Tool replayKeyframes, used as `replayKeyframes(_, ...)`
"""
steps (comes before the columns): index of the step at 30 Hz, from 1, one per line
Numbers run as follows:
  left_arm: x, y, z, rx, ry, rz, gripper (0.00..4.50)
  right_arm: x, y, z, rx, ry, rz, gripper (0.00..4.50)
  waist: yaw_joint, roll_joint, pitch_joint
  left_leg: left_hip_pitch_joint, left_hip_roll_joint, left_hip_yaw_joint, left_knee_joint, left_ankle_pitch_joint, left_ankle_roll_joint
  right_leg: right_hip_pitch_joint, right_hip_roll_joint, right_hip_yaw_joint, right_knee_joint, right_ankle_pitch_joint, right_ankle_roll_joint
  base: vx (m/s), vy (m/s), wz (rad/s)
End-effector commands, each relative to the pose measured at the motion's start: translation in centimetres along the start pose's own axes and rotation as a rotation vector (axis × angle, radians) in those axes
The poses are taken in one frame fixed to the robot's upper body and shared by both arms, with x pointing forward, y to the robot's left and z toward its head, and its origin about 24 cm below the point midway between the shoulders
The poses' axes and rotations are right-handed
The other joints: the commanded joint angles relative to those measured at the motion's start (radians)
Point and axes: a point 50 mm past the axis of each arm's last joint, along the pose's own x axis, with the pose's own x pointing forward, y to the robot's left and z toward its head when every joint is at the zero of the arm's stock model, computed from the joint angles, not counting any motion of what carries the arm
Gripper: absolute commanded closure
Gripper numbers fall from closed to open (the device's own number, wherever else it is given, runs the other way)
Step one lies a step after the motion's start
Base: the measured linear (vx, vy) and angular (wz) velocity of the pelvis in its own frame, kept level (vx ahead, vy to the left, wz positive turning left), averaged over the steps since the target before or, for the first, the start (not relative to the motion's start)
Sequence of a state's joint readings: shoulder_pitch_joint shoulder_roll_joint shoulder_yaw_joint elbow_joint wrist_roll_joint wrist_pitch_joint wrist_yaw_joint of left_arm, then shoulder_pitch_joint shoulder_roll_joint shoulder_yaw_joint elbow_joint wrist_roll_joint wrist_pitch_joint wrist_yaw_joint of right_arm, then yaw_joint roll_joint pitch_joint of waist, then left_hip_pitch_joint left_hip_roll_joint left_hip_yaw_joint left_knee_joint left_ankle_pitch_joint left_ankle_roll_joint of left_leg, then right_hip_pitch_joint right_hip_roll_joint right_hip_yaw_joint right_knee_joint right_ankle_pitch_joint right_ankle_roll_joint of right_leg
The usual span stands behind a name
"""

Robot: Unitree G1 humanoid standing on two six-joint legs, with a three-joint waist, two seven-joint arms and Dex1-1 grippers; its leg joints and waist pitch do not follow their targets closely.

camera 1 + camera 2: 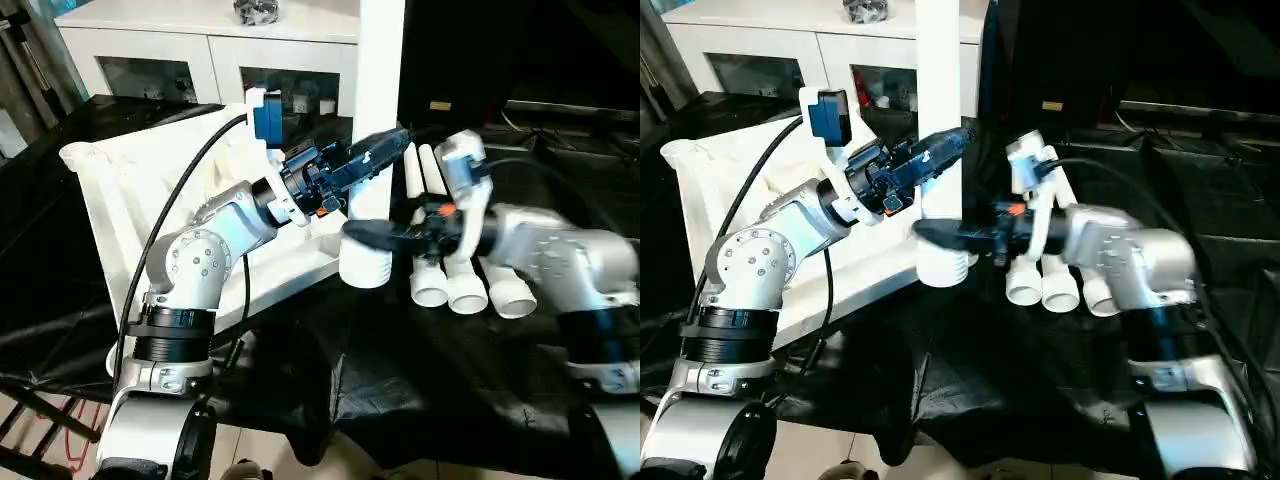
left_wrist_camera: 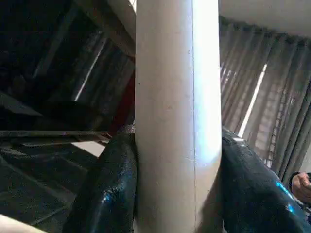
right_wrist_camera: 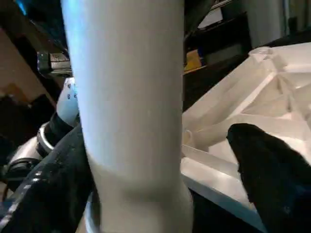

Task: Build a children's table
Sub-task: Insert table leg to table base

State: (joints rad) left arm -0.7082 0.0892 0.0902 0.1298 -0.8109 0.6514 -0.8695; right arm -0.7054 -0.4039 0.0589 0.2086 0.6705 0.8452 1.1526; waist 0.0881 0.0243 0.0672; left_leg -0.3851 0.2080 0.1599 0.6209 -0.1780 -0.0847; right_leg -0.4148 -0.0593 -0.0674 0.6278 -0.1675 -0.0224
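Note:
The white tabletop (image 1: 120, 190) leans tilted on the black cloth, its ribbed underside (image 3: 262, 87) facing me. One white leg (image 1: 378, 90) is held upright in the air. My left gripper (image 1: 385, 148) is shut on this leg partway up, and both black fingers (image 2: 109, 194) press against the tube (image 2: 177, 116). Lower down, just above the threaded end, my right gripper (image 1: 365, 235) straddles the same leg (image 3: 131, 107). It is open, and one finger (image 3: 272, 165) stands well clear of the tube.
Three loose white legs (image 1: 465, 285) lie side by side on the black cloth (image 1: 400, 370), under my right forearm. A white cabinet with glass doors (image 1: 200, 45) stands behind the tabletop. The cloth's front edge drops to the floor near my body.

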Motion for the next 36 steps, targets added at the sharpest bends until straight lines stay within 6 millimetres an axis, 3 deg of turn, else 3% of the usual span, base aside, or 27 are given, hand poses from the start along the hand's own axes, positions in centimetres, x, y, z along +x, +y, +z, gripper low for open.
replayKeyframes(1, 0.6, -0.9, 0.5, 0.017, -0.009, -0.062, 2.57, 0.1, -0.1, 0.4, -0.002, 0.010, -0.013, 0.53, 0.006, -0.015, -0.086, 0.007, 0.008, 0.004, -0.062, -0.122, 0.034, 0.071, -0.062, 0.038, -0.081, -0.251, -0.177, 0.000, 0.000, 0.00)
replayKeyframes(2, 0.5, -0.9, 0.5, 0.018, -0.011, -0.061, 2.57, 0.2, -0.2, 0.4, -0.001, 0.014, -0.013, 0.53, 0.006, -0.014, -0.084, 0.010, 0.010, 0.006, -0.062, -0.126, 0.034, 0.066, -0.061, 0.038, -0.083, -0.262, -0.173, 0.000, 0.000, 0.00)
replayKeyframes(3, 0.5, -0.9, 0.5, 0.017, -0.014, -0.061, 2.57, 0.3, -0.2, 0.4, -0.002, 0.019, -0.009, 0.77, 0.005, -0.017, -0.085, 0.009, 0.009, 0.006, -0.062, -0.122, 0.034, 0.068, -0.061, 0.038, -0.083, -0.259, -0.173, 0.000, 0.000, 0.00)
replayKeyframes(6, 0.5, -0.9, 0.5, 0.015, -0.017, -0.061, 2.57, 0.3, -0.2, 0.4, 0.001, 0.025, 0.003, 0.83, 0.007, -0.015, -0.085, 0.009, 0.010, 0.006, -0.062, -0.120, 0.034, 0.067, -0.061, 0.039, -0.083, -0.256, -0.170, 0.000, 0.000, 0.00)
replayKeyframes(8, 0.4, -1.0, 0.5, 0.010, -0.015, -0.068, 2.57, 0.4, -0.1, 0.3, 0.002, 0.024, 0.012, 1.20, 0.009, -0.015, -0.085, 0.009, 0.010, 0.006, -0.063, -0.119, 0.034, 0.067, -0.062, 0.039, -0.082, -0.256, -0.169, 0.000, 0.000, 0.00)
replayKeyframes(11, 0.3, -1.0, 0.4, 0.009, -0.013, -0.067, 2.57, 0.6, -0.1, 0.3, 0.003, 0.017, 0.013, 1.28, 0.008, -0.014, -0.085, 0.008, 0.010, 0.006, -0.063, -0.120, 0.032, 0.066, -0.062, 0.039, -0.083, -0.260, -0.166, 0.000, 0.000, 0.00)
replayKeyframes(17, 0.1, -1.0, 0.5, 0.005, -0.024, -0.062, 2.57, 1.3, 0.2, 0.0, -0.001, -0.013, 0.003, 1.94, 0.007, -0.011, -0.084, 0.009, 0.010, 0.005, -0.065, -0.129, 0.024, 0.066, -0.062, 0.039, -0.084, -0.272, -0.160, 0.000, 0.000, 0.00)
replayKeyframes(26, -0.1, -1.4, 0.7, 0.007, -0.053, -0.049, 2.57, 1.9, 0.3, -0.5, -0.035, -0.049, -0.079, 2.50, 0.006, -0.006, -0.084, 0.011, 0.012, 0.003, -0.068, -0.139, 0.012, 0.063, -0.063, 0.040, -0.083, -0.265, -0.158, 0.000, 0.000, 0.00)
replayKeyframes(27, 0.0, -1.3, 0.7, 0.044, -0.051, -0.018, 2.57, 2.0, 0.3, -0.6, -0.048, -0.055, -0.102, 2.53, 0.006, -0.007, -0.084, 0.011, 0.011, 0.004, -0.068, -0.141, 0.012, 0.063, -0.062, 0.040, -0.085, -0.267, -0.158, 0.000, 0.000, 0.00)
replayKeyframes(29, 0.0, -1.1, 0.8, 0.085, -0.048, 0.024, 1.87, 2.1, 0.2, -0.6, -0.061, -0.060, -0.131, 2.54, 0.004, -0.004, -0.082, 0.011, 0.013, 0.003, -0.070, -0.149, 0.006, 0.061, -0.062, 0.040, -0.087, -0.278, -0.149, 0.000, 0.000, 0.00)
replayKeyframes(35, 0.4, -0.3, 1.1, 0.162, -0.063, 0.146, 1.87, 2.3, 0.2, -0.5, -0.106, -0.057, -0.189, 2.56, 0.003, -0.005, -0.082, 0.011, 0.009, 0.003, -0.070, -0.159, -0.004, 0.064, -0.062, 0.041, -0.089, -0.296, -0.127, 0.000, 0.000, 0.00)
replayKeyframes(36, 0.8, 0.7, 1.9, 0.218, -0.067, 0.279, 1.87, 2.5, 0.2, -0.5, -0.129, -0.051, -0.214, 2.56, 0.003, -0.003, -0.082, 0.011, 0.009, 0.003, -0.070, -0.160, -0.004, 0.064, -0.062, 0.041, -0.089, -0.293, -0.129, 0.000, 0.000, 0.00)
